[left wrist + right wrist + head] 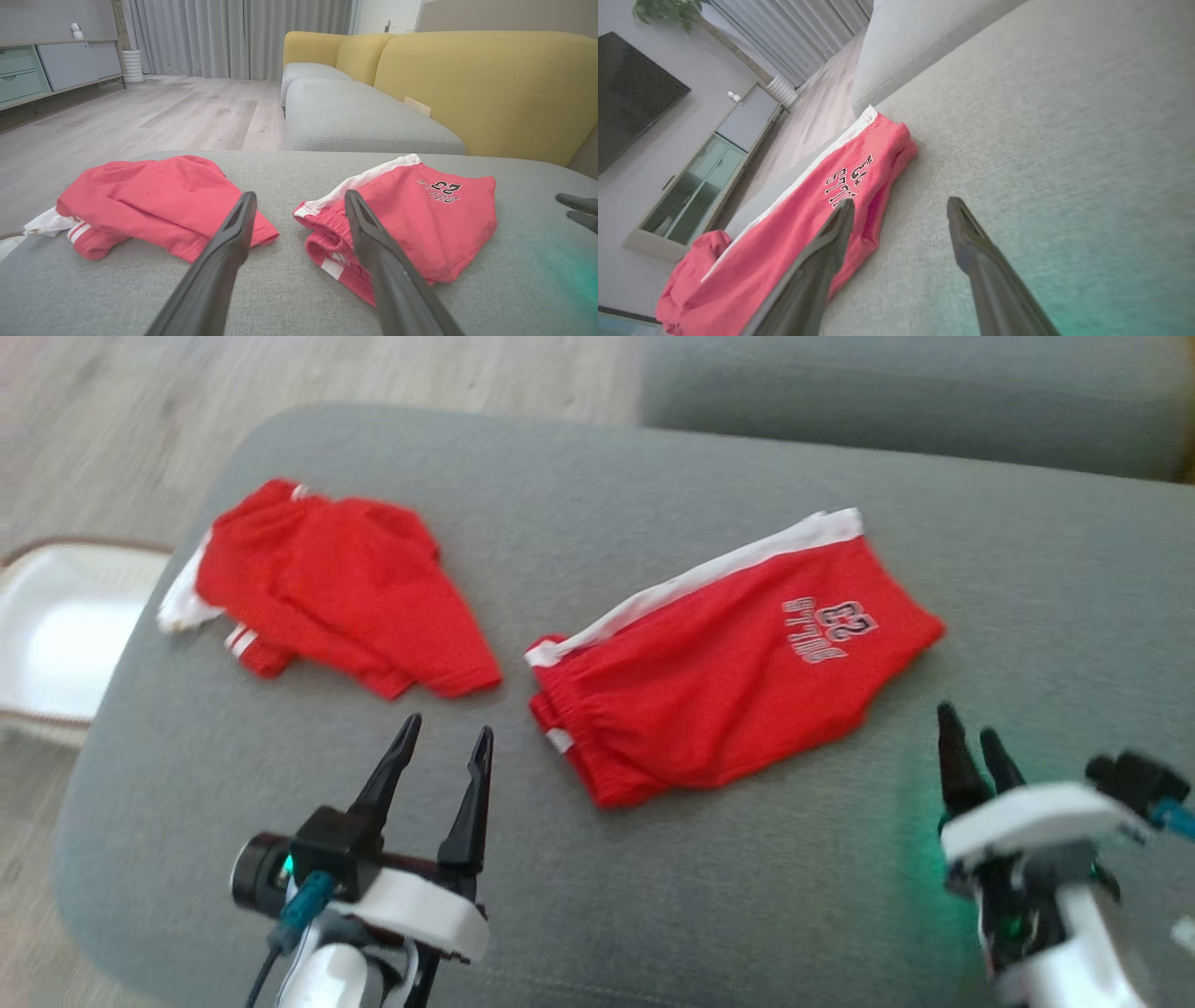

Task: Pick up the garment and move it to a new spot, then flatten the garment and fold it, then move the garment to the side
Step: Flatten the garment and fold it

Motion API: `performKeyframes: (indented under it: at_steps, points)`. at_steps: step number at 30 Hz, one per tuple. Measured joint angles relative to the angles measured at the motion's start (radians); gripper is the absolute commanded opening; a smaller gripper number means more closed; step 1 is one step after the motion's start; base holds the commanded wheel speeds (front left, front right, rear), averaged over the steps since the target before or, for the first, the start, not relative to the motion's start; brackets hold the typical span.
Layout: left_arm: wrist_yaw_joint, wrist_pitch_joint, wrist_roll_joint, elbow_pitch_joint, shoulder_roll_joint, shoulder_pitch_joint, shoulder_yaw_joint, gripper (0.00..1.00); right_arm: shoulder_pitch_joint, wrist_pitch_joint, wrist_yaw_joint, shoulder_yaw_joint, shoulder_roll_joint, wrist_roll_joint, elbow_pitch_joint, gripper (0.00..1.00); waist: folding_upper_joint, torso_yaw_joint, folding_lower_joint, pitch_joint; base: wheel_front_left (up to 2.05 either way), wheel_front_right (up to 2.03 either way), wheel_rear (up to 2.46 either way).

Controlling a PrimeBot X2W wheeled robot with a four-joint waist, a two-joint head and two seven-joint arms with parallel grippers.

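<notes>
Head view | shorts (738,672) ahead, between left jaws and right jaws

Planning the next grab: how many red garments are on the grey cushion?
2. A crumpled red garment lies left; red shorts, white-striped, lie at centre. More could hide underneath.

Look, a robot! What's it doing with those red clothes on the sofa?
The robot has a clothes-folding job on a grey sofa seat. Two pieces lie apart on it: a bunched-up red garment on its left, and red shorts with a white stripe in the middle. Its left pincer and right pincer are both open and empty, hovering just short of the clothes. Nothing is being held right now.
</notes>
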Motion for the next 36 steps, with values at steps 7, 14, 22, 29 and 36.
performKeyframes:
  at_steps: [7,14,22,29,36]
  points:
    - [-0.005,0.0,-0.016,0.011,-0.002,-0.024,-0.022,1.0,-0.179,0.065,0.0,-0.052,-0.001,0.137,0.184,1.0,0.0,0.079,0.0,0.059,0.0,0.0,0.0]
    - [-0.004,0.0,-0.037,0.017,-0.005,-0.059,-0.033,1.0,-0.307,0.085,0.0,-0.125,-0.015,0.109,0.335,1.0,0.0,0.137,0.0,0.095,0.0,0.0,0.0]
    - [0.007,0.0,-0.063,0.017,-0.007,-0.079,-0.059,1.0,-0.436,0.102,0.0,-0.177,-0.048,0.036,0.467,1.0,0.0,0.187,0.0,0.128,0.0,0.0,0.0]
    - [0.017,0.0,-0.07,0.017,-0.007,-0.081,-0.065,1.0,-0.505,0.098,0.0,-0.19,-0.064,0.006,0.531,0.0,0.0,0.195,0.0,0.138,0.0,0.0,0.0]
    - [0.02,0.0,-0.07,0.029,-0.008,-0.09,-0.065,1.0,-0.497,0.012,0.0,-0.169,-0.054,-0.033,0.568,0.0,0.0,0.169,0.0,0.111,0.0,0.0,0.0]
